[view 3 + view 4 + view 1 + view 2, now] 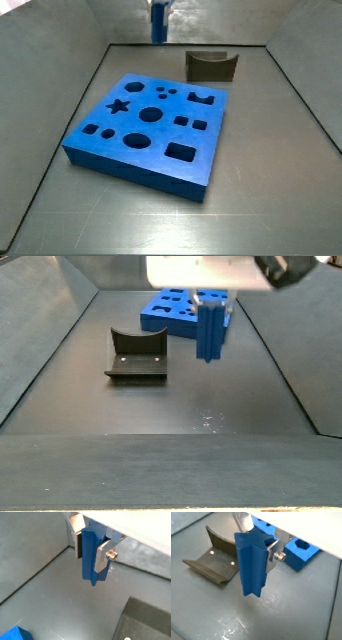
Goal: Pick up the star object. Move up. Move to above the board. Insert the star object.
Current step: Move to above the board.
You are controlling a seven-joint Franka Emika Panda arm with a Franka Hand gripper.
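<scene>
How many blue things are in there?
2. The star object hangs above the floor, clamped in the gripper, near the dark olive block. The board lies flat on the floor. More could be hidden out of view.

Grey floor (267, 210) (board (147, 135), fixture (211, 66))

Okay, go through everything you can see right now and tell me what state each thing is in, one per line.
gripper: shut on the star object, raised above the floor.
star object: held upright between the fingers, hanging clear of the floor, not over the board.
board: flat on the floor, star hole empty.
dark olive block: resting on the floor, untouched, apart from the board.
</scene>
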